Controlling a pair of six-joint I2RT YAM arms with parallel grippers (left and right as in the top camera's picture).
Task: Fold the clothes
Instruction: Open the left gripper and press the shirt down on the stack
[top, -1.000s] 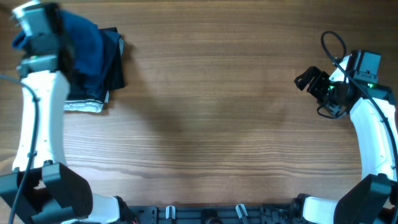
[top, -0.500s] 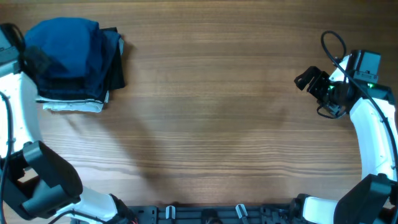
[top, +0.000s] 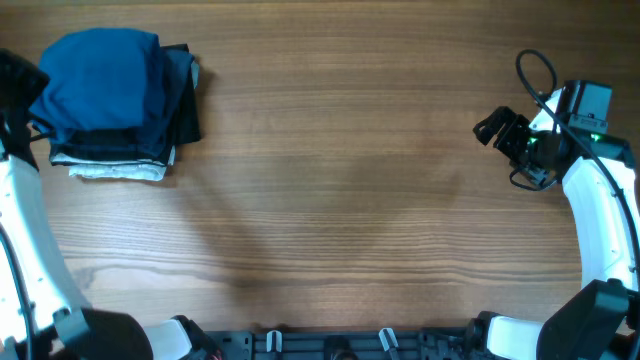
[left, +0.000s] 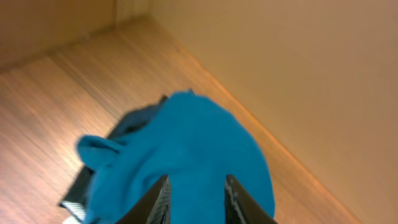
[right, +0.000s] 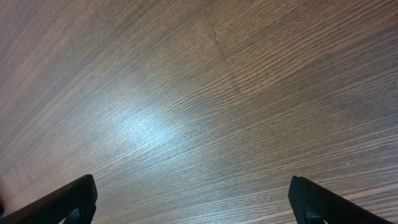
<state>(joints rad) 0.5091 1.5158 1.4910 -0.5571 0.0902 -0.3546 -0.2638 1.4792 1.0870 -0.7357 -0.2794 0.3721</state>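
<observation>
The medium-blue T-shirt (top: 100, 78) lies folded on top of a pile of garments at the table's far left. In the left wrist view the T-shirt (left: 186, 143) fills the middle, rounded and soft, with one corner sticking out to the left. My left gripper (top: 22, 92) is at the left edge of the overhead view, just left of the pile. Its fingers (left: 197, 196) are apart, with nothing between them and the T-shirt below. My right gripper (top: 493, 128) is open and empty at the far right, and its fingers (right: 193, 190) are spread wide above bare wood.
Under the T-shirt lie folded black and dark navy garments (top: 181, 100) and a folded white-grey garment (top: 122, 171) at the bottom. The wooden table (top: 340, 190) stretches between the two arms. A wall (left: 298, 68) rises behind the pile.
My left arm has swung from above the pile out to the left edge. The blue T-shirt stays on the pile, fully uncovered. The right arm has not moved.
</observation>
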